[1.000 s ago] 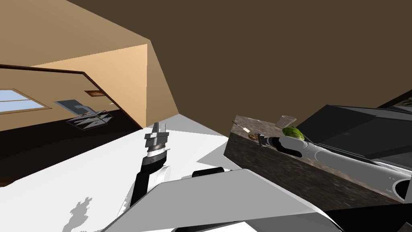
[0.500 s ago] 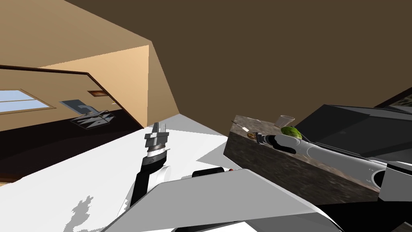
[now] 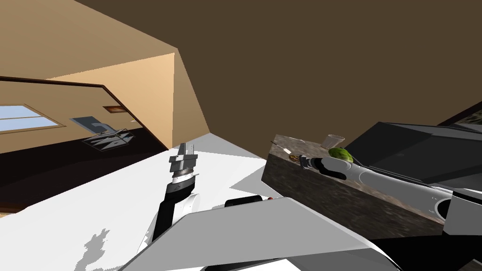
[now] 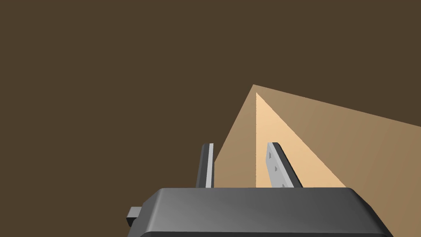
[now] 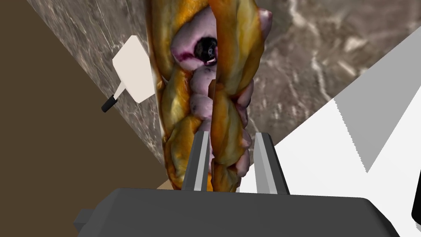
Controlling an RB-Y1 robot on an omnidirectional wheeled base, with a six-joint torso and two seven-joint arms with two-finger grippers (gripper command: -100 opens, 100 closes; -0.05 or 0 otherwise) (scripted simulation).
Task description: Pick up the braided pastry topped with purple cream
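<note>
Braided pastry point(image 5: 176, 103), golden with pale purple cream and a dark berry along its middle, lay lengthwise on the marbled brown-grey counter point(image 5: 329, 53), close to that counter's end. My right gripper point(image 5: 233, 134) was at the pastry's near end, its two fingers drawn in tight: one pressed into the middle of the braid and the other against its outer side, with one strand clamped between them. A flat white utensil with a short dark handle point(image 5: 131, 70) lay on the counter just beside the pastry. From the head view, the right arm reached along the counter top past a green rounded thing point(image 3: 342, 154) and a pale cup point(image 3: 333, 140) near the wall. The left gripper point(image 4: 240, 145) was held up in front of me, well apart from the counter, its fingers a narrow gap apart with nothing between them.
</note>
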